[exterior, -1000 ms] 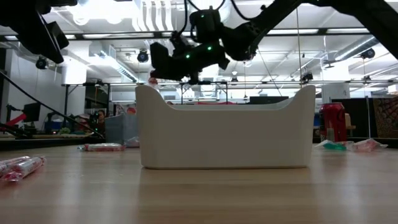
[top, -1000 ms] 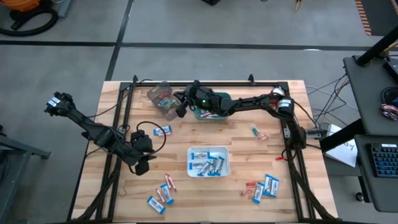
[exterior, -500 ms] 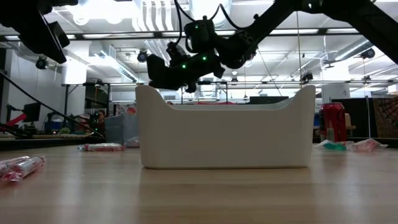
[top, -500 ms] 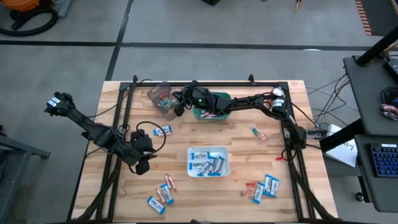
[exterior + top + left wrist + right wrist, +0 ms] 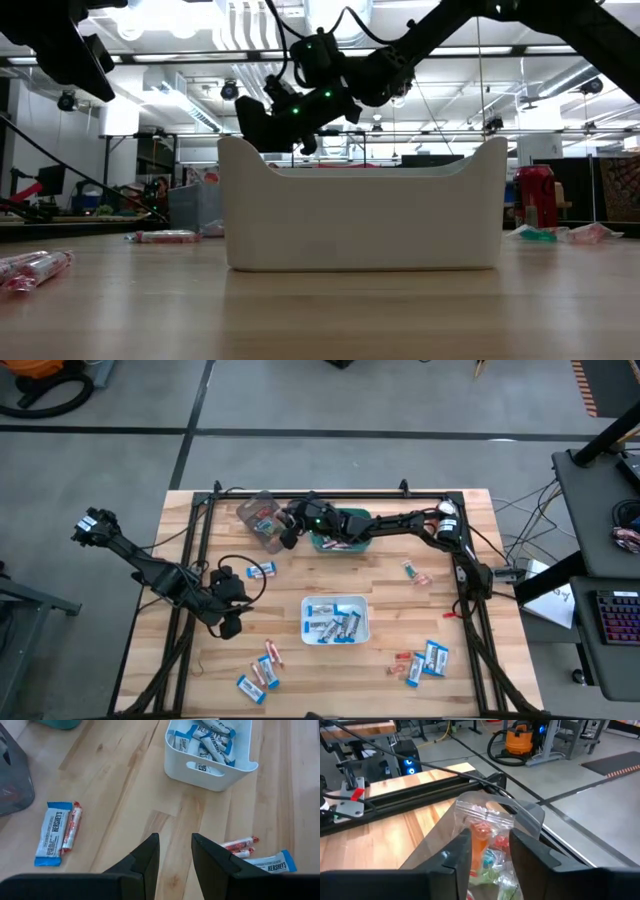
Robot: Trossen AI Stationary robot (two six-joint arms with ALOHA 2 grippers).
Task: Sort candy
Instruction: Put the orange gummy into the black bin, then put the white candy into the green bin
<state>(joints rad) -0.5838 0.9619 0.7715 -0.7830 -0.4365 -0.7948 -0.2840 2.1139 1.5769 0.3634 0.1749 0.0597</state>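
My right gripper (image 5: 290, 532) hangs open over the clear grey bin (image 5: 255, 520) at the table's back left, next to the green bin (image 5: 335, 546). Through its finger gap in the right wrist view (image 5: 490, 837) I see a clear packet of red-orange candy (image 5: 485, 827) in that bin. My left gripper (image 5: 228, 628) hovers open above bare wood (image 5: 175, 837). Blue-and-white packets fill the white bin (image 5: 305, 618). A blue packet (image 5: 52, 832) and a red stick (image 5: 72, 827) lie flat side by side on the table.
Loose candy lies near the front left (image 5: 260, 670), front right (image 5: 425, 658) and right of centre (image 5: 412, 570). Black rails (image 5: 330, 495) frame the table. In the low view a red can (image 5: 535, 195) stands far back, right of the white bin (image 5: 360, 215).
My right gripper has sunk a little and shifted toward the table's left, closer over the grey bin. The left arm has kept still.
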